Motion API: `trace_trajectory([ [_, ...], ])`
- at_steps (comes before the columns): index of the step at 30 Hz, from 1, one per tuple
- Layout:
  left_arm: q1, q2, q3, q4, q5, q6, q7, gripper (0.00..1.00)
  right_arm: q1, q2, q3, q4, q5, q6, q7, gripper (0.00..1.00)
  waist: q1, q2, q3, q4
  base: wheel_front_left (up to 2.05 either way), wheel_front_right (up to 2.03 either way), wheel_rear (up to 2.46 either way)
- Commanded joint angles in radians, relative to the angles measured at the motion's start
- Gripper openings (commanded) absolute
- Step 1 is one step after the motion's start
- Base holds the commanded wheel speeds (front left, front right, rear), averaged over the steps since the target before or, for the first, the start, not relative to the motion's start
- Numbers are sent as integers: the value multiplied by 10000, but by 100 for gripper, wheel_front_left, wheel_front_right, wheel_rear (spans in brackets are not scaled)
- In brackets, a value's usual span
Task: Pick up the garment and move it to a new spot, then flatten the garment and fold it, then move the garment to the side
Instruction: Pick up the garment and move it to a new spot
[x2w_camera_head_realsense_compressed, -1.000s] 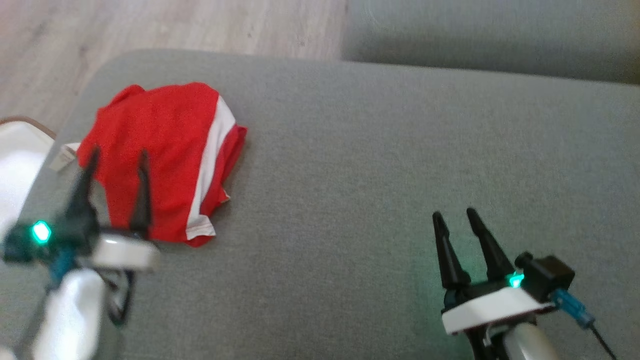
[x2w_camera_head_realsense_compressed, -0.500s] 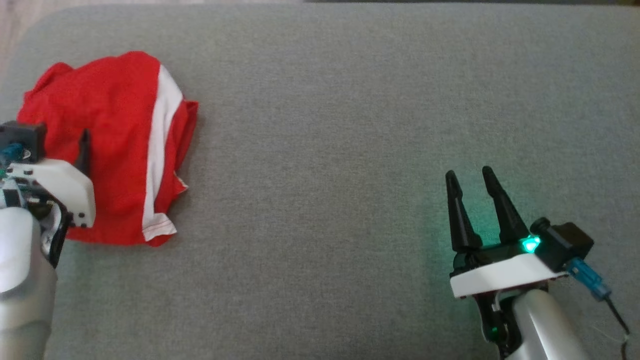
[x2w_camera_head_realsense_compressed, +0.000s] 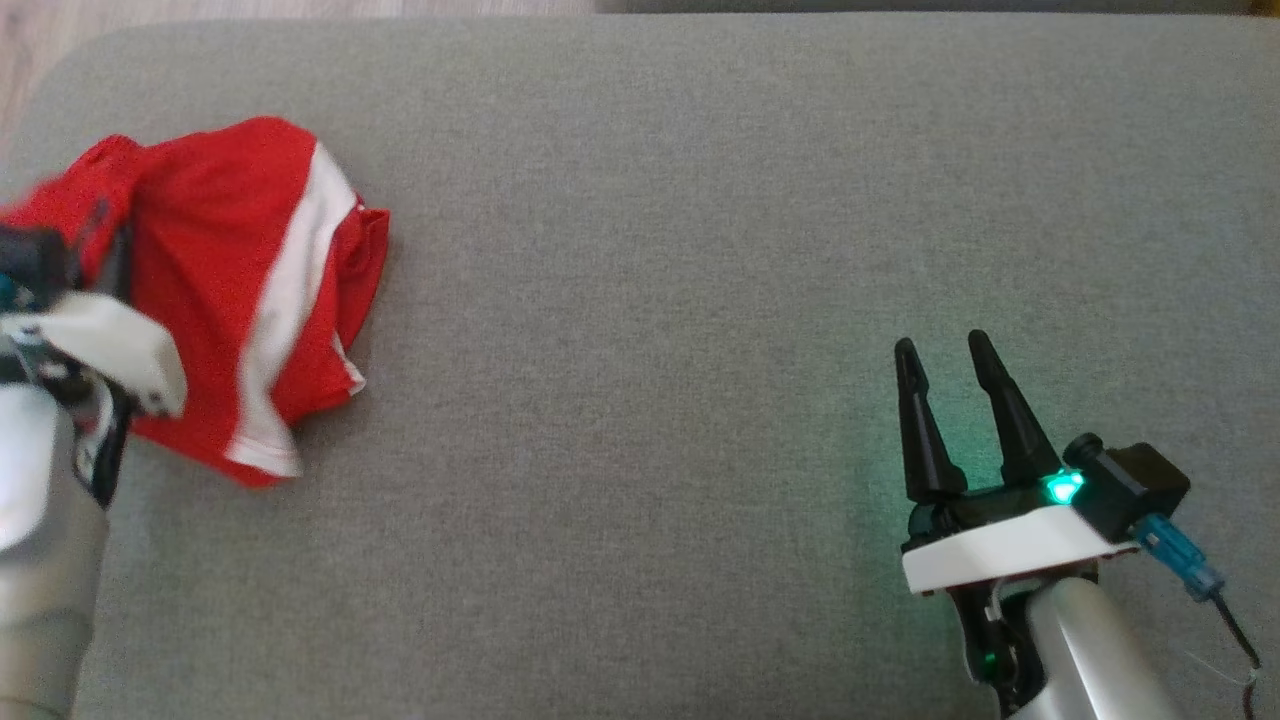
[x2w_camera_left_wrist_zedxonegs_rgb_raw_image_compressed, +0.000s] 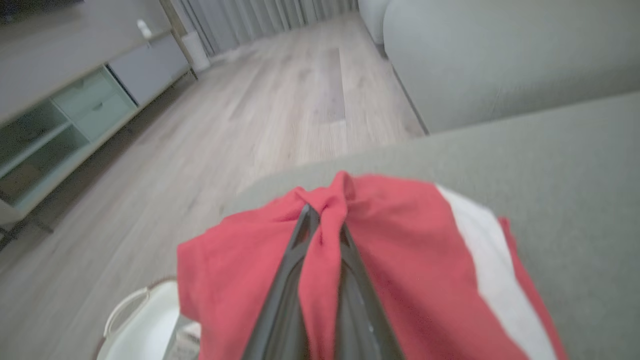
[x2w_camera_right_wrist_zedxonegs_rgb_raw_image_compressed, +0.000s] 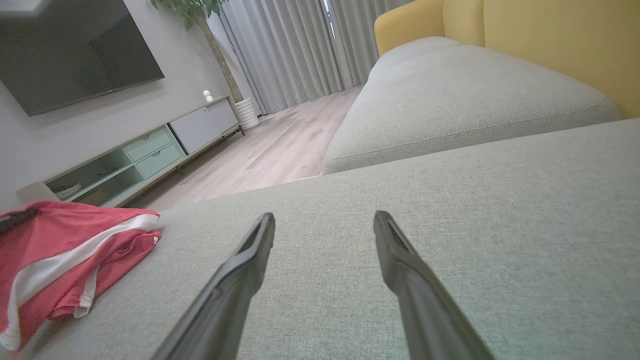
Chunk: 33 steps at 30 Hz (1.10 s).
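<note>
Garment (x2w_camera_head_realsense_compressed: 215, 250) red, white stripe; cushion (x2w_camera_head_realsense_compressed: 700, 300) grey; claw fingers (x2w_camera_head_realsense_compressed: 925, 420) black.

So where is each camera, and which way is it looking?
Head view: on the robot's head, looking down at the grey sofa cushion; the pale left forearm and the open right gripper show.
Left wrist view: on the left wrist, looking along the left gripper, shut on the red garment, toward the wooden floor.
Right wrist view: on the right wrist, looking along its two open fingers across the cushion toward the TV cabinet.
Shared: all three views show the red garment.
</note>
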<state>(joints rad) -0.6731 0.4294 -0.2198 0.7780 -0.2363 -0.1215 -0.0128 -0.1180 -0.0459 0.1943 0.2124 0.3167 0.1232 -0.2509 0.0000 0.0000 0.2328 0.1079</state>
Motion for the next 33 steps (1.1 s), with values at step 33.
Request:
trace_trajectory([
  [33, -330, -876, -755, -6650, -479, 519, -1135, 0, -177, -43, 623, -144, 660, 75, -109, 100, 0, 0, -952, -1211, 0, 0, 0],
])
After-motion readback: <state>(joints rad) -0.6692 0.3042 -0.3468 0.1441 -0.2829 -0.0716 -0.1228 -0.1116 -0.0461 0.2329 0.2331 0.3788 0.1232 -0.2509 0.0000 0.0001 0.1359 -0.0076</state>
